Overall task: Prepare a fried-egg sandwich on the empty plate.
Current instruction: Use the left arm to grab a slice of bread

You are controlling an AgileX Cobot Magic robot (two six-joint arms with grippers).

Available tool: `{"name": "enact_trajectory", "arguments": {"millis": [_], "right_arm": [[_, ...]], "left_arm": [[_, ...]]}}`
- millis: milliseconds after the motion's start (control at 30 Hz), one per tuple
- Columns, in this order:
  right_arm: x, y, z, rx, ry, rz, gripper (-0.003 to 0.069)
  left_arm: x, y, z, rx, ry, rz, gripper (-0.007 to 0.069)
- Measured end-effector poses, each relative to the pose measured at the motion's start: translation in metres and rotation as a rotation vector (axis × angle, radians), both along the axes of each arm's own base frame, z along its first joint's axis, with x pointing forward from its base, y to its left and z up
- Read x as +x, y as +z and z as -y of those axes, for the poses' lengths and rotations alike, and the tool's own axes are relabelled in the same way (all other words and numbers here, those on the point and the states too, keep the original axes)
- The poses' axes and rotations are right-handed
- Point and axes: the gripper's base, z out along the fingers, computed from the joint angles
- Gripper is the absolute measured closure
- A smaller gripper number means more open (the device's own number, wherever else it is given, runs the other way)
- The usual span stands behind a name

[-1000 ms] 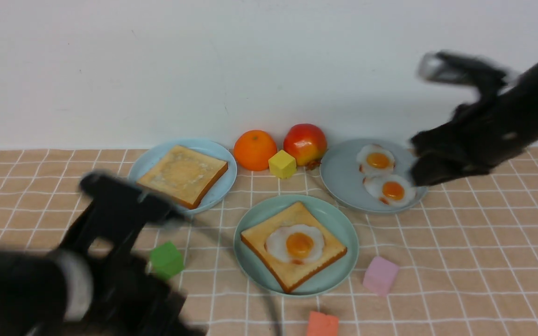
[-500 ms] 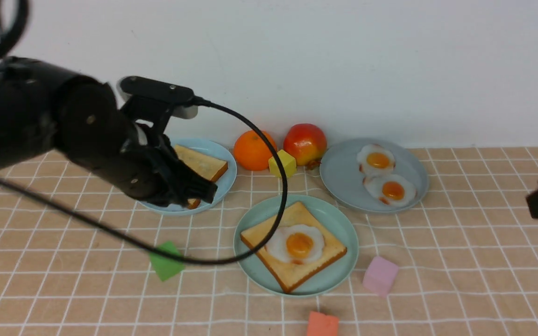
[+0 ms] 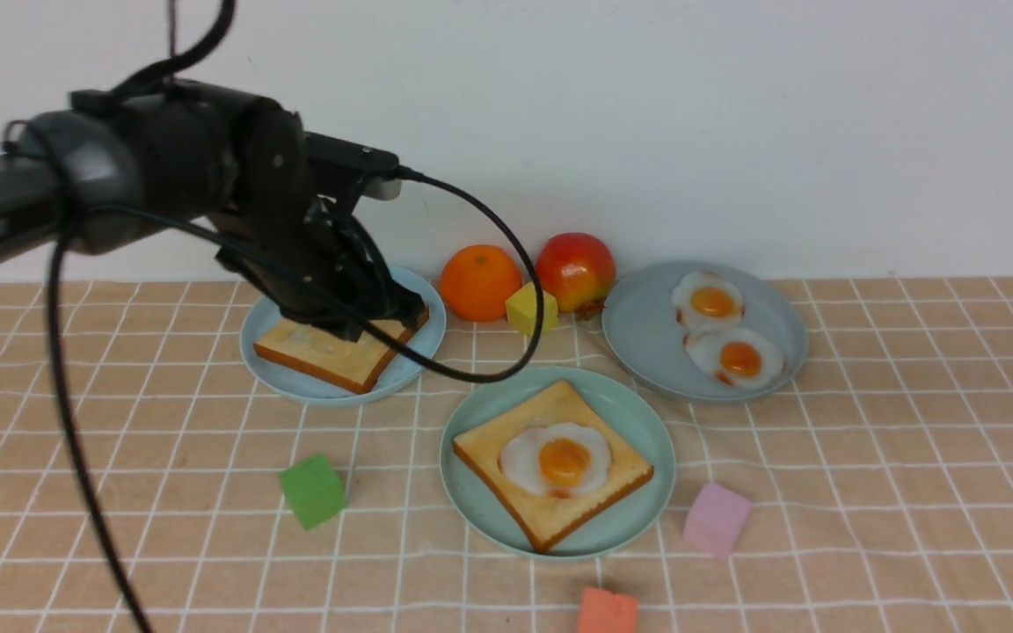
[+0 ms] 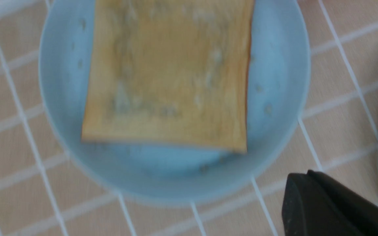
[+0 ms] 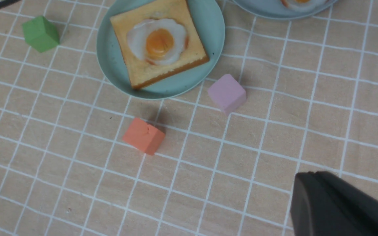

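An orange (image 3: 479,283), a yellow cube (image 3: 531,309) and an apple (image 3: 574,271) sit by the wall (image 3: 735,132). Two eggs (image 3: 739,359) lie on the grey plate (image 3: 647,338). A green cube (image 3: 314,490), pink cube (image 3: 716,519) and coral cube (image 3: 607,612) dot the counter (image 3: 911,492).

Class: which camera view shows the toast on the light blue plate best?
The left wrist view: the toast slice fills about a quarter of it, unobstructed, though blurred. In the front view the left gripper hides its far part. The right wrist view misses it.

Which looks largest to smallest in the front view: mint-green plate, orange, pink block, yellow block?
1. mint-green plate
2. orange
3. pink block and yellow block: close. The pink one looks slightly bigger, but it sits nearer the camera, so I won't rank them.
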Motion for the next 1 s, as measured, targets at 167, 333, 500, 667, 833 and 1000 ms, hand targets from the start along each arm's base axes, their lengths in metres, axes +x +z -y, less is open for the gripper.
{"name": "enact_trajectory", "arguments": {"millis": [167, 333, 500, 667, 833, 1000], "right_arm": [[0.0, -0.001, -0.001, 0.003, 0.006, -0.003, 0.0648], [-0.001, -0.001, -0.001, -0.014, 0.028, -0.002, 0.0644], [-0.001, -0.001, -0.001, -0.014, 0.037, 0.002, 0.0644], [-0.001, -0.001, -0.002, -0.003, 0.041, 0.0, 0.0637], [-0.002, -0.001, -0.002, -0.001, 0.046, -0.008, 0.0632], [-0.002, -0.001, -0.002, -0.001, 0.046, -0.009, 0.0625]], "left_arm": [[0.017, -0.022, 0.006, 0.047, -0.074, -0.004, 0.0512], [0.024, -0.037, 0.008, 0.066, -0.091, 0.0, 0.0344], [0.031, -0.049, 0.008, 0.093, -0.107, 0.028, 0.0235], [0.037, -0.072, 0.008, 0.142, -0.132, 0.021, 0.0219], [0.039, -0.079, 0.008, 0.148, -0.123, 0.016, 0.0293], [0.039, -0.078, 0.007, 0.134, -0.09, 0.016, 0.0444]]}}
